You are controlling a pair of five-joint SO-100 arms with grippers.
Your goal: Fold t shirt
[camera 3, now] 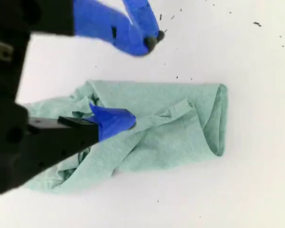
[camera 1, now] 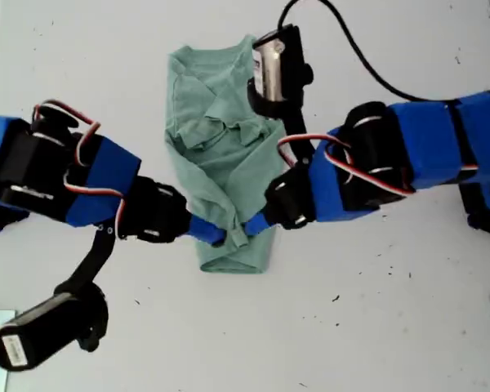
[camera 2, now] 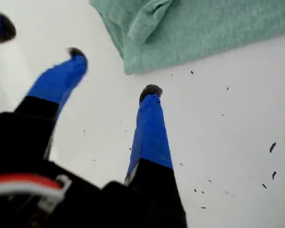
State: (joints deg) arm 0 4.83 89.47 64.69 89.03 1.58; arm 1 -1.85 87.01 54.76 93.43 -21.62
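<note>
Plainly no readable writing on t shirt (camera 1: 220,155) or table (camera 1: 392,327).

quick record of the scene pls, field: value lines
shirt: pale green, folded into a narrow wrinkled strip
table: white, with dark specks
my first gripper: open, over bare table just short of the shirt's edge
my second gripper: one finger on the shirt; open
fold: not neat yet
</note>
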